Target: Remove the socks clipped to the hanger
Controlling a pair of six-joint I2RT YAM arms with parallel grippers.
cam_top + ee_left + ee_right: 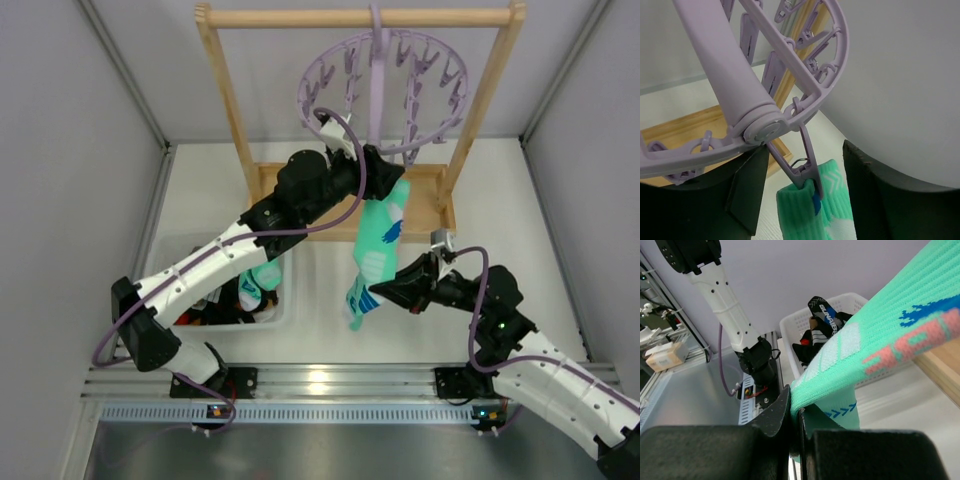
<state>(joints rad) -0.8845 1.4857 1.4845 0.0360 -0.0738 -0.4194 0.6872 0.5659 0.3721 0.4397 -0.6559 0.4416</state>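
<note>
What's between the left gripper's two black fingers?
A lavender clip pinching the mint sock, seen in the left wrist view.

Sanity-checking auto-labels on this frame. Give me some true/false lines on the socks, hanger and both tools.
1. The right tool is shut on the mint sock. True.
2. The mint sock is free of the hanger. False: a lavender clip pinches its cuff.
3. The left tool is open, with a finger on either side of that clip. True.
4. The white basket is empty. False: it holds socks.
5. The hanger hangs from a metal rod. False: it hangs from a wooden rail.
</note>
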